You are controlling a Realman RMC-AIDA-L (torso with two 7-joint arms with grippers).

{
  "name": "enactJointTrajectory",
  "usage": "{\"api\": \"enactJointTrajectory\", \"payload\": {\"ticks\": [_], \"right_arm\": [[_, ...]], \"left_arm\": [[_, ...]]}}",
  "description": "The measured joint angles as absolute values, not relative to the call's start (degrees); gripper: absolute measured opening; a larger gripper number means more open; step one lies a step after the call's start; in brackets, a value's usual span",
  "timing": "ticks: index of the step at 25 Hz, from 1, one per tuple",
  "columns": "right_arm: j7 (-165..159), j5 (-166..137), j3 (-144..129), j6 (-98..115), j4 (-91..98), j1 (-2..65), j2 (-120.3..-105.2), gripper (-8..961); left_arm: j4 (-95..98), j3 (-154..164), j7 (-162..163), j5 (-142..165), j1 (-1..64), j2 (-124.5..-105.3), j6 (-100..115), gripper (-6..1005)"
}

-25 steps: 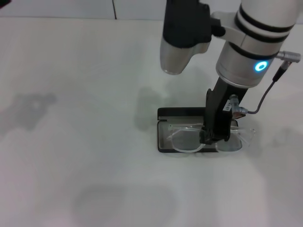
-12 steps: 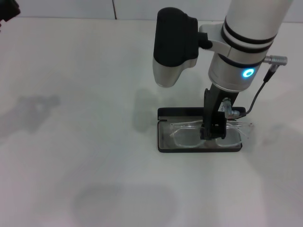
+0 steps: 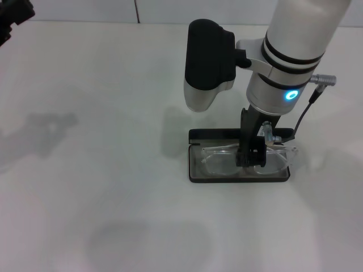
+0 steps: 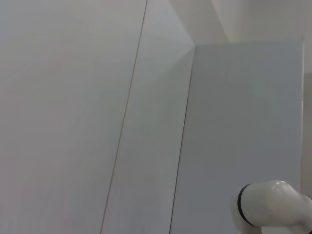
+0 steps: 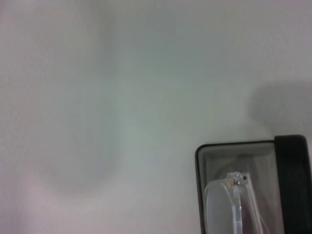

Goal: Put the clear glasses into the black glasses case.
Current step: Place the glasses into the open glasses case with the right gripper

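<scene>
The black glasses case (image 3: 239, 158) lies open on the white surface (image 3: 102, 187), right of centre, its lid edge on the far side and its grey-lined tray toward the near side; the clear glasses (image 3: 224, 162) sit low inside that tray, one lens plainly over the lining at the left, the other lens and its arm reaching to the right end, where the arm tip appears to ride at or just over the rim. The right gripper (image 3: 250, 161) stands upright over the middle of the case, its jaws down at the bridge of the frame; whether they are clamped on the bridge or already slackened cannot be told from these views. The right wrist view shows one corner of the case (image 5: 243, 185) with a hinge end of the glasses (image 5: 229, 204) resting within its wall.

The step in hand appears to be the placing and release; to do it well, the frame should be settled flat on the lining with both arm tips inside the rim before the jaws part; a small nudge toward the left may help the right tip clear; the jaws should then open gently and lift straight up, so the light plastic is not dragged out. The left gripper is just seen, far off at the far left corner.
</scene>
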State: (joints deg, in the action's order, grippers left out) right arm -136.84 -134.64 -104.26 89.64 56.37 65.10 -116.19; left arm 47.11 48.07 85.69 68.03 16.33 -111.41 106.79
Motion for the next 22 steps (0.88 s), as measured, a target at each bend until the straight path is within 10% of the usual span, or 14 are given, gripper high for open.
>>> {"api": "enactJointTrajectory", "payload": {"ticks": [22], "right_arm": [[-136.6, -134.0, -104.5, 88.8, 54.8, 65.1, -116.19, 125]], "left_arm": [[46.4, 48.1, 85.1, 68.8, 16.6, -111.85, 106.7, 112]]}}
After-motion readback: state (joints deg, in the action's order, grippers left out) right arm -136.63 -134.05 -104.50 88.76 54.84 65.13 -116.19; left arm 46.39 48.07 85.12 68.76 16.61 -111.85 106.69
